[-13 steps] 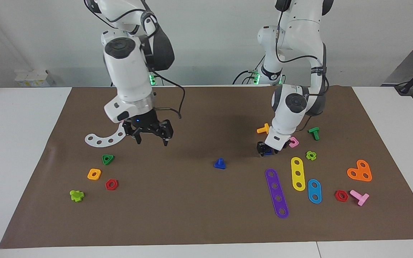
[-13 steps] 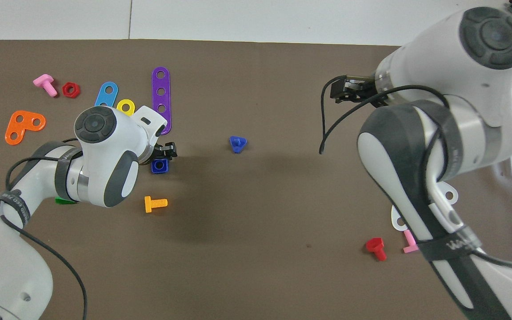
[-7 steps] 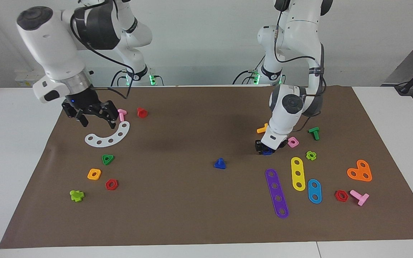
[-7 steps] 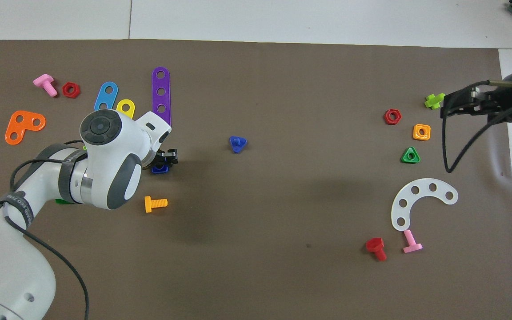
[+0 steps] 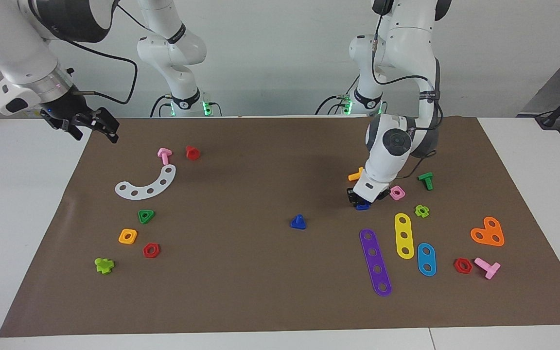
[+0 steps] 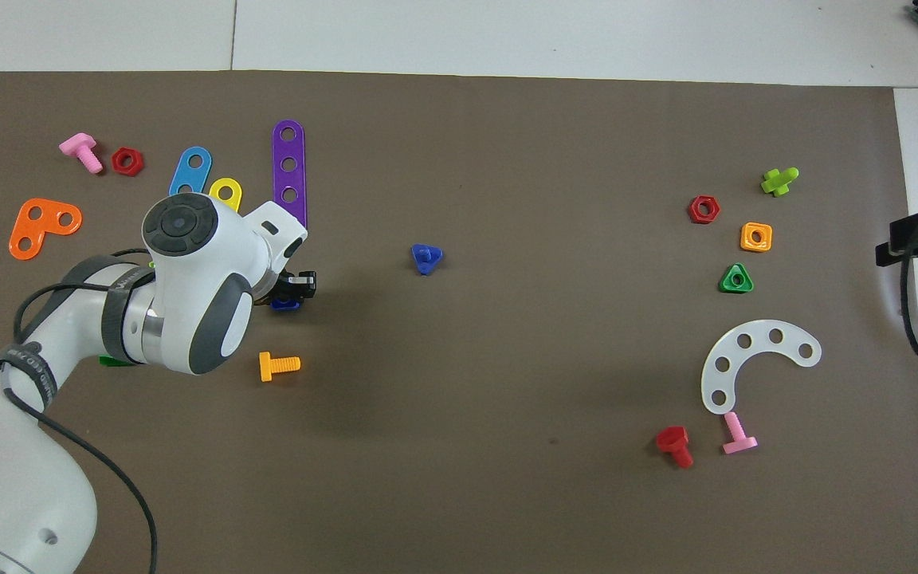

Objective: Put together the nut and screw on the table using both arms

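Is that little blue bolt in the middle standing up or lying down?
Standing on its flat triangular head: the blue bolt has its stubby shaft pointing up.

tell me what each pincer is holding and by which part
The left pincer is shut on the dark-blue nut, gripping its edges down at the mat. The right pincer is open and holds nothing.

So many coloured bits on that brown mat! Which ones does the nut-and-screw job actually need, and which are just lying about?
Needed:
- dark-blue square nut, with the left gripper shut on it
- dark-blue screw, mid-mat
- right gripper, open, waiting over the mat's edge

Lying about:
- purple strip, yellow strip
- pink square nut, orange bolt
- white curved plate
- green triangular nut
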